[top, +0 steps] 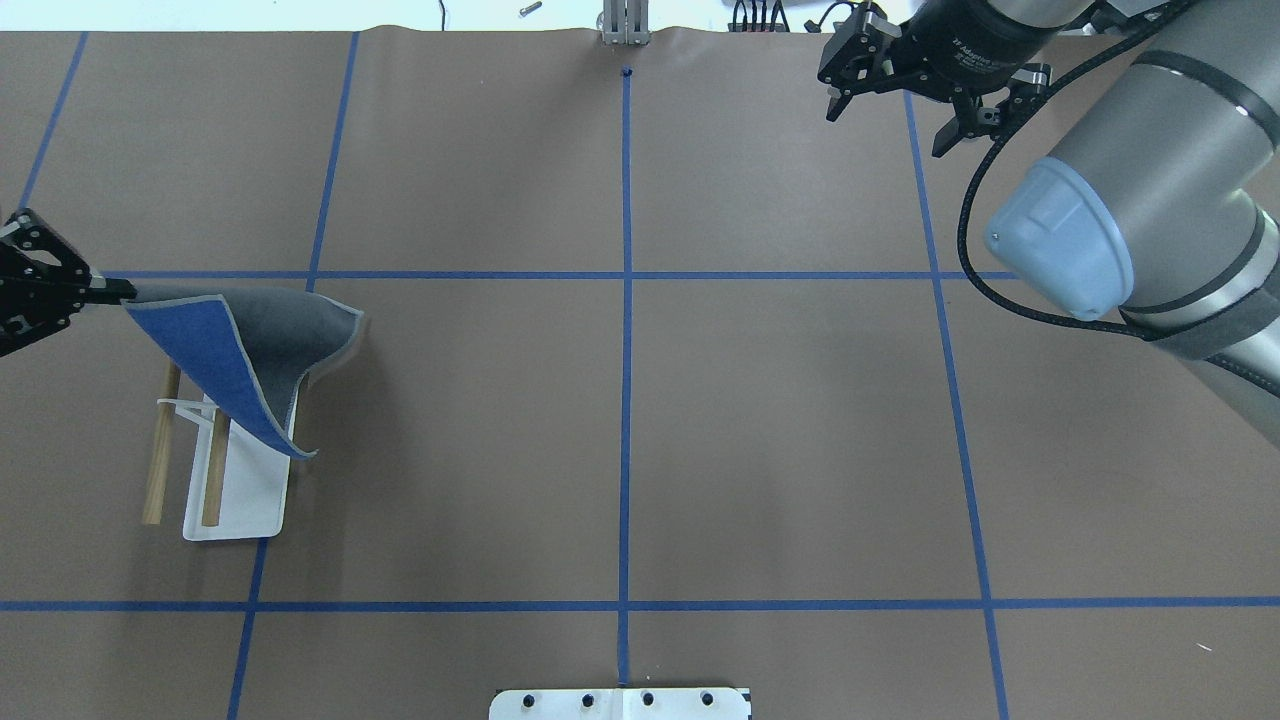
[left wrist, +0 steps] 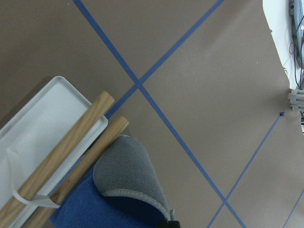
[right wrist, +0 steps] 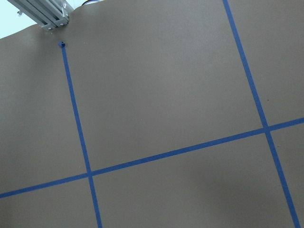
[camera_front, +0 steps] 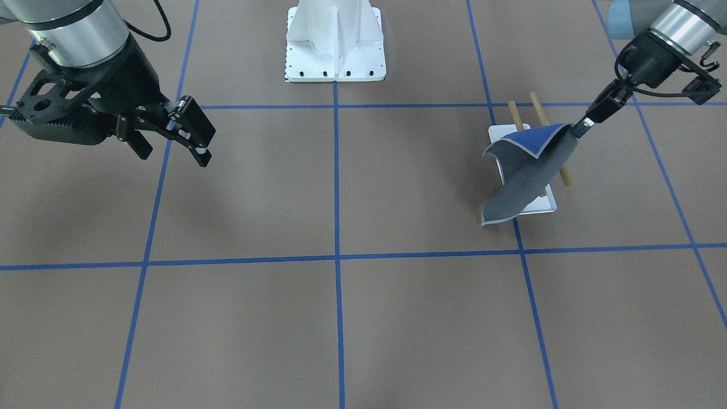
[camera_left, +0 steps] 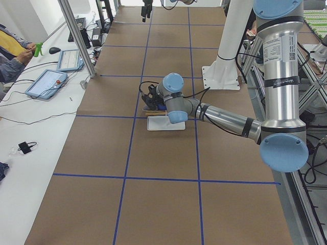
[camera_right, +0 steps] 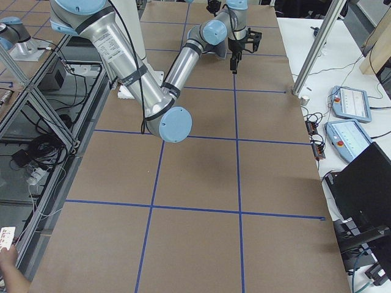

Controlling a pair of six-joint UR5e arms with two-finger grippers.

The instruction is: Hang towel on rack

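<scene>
The towel, dark grey on one side and bright blue on the other, hangs from one corner in my left gripper, which is shut on it. It drapes down across the rack, covering part of the two wooden rods and the white base. In the overhead view the towel spreads from the left gripper over the rack's far end. The left wrist view shows the rods beside the folded towel. My right gripper is open and empty, far away, also in the overhead view.
The large white bolted pedestal stands at the robot's side of the table, midway. Blue tape lines divide the brown table cover into squares. Tablets and cables lie along the operators' side.
</scene>
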